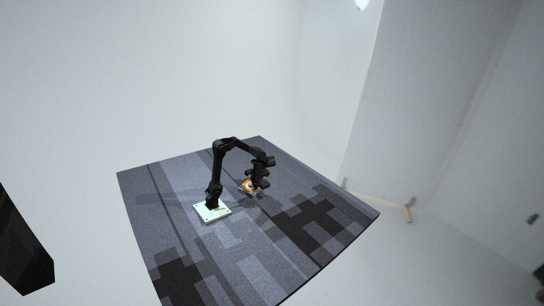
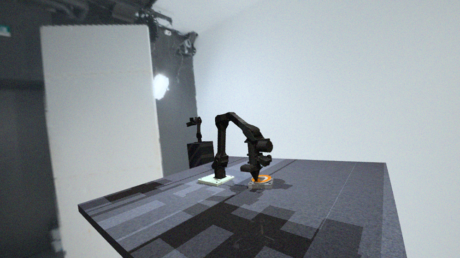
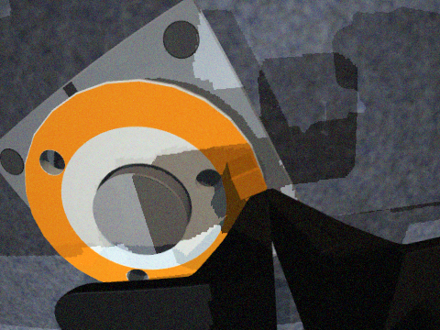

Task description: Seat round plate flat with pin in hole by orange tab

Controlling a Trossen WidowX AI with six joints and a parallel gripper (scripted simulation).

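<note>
The round plate [image 1: 245, 185] [image 2: 269, 178] [image 3: 110, 105], orange outside and pale within, sits around the grey post [image 3: 116, 206] on the square base [image 1: 249, 194] [image 2: 262, 186] [image 3: 137, 64]. In the top view they are just below and left of the middle of the frame, on the patterned grey worktop [image 1: 171, 205] [image 2: 339, 193]; in the exterior view they are below the middle, slightly to the right. The black arm [image 1: 216, 163] [image 2: 221, 138] arches over from its pale mounting plate [image 1: 201, 216] [image 2: 207, 182], and its hand [image 1: 255, 188] [image 2: 256, 180] [image 3: 263, 200] points down at the plate. The hand is fully closed, with nothing gripped between its fingers. In the wrist view, its dark tips are right of centre, at the lower end of the orange tab [image 3: 247, 176]; whether they touch it cannot be told. The hole beside the tab [image 3: 208, 177] looks dark inside, while another hole [image 3: 52, 162] is at the left and a third [image 3: 137, 275] near the bottom. The pin cannot be made out, nor can it be told whether the plate lies flat.
</note>
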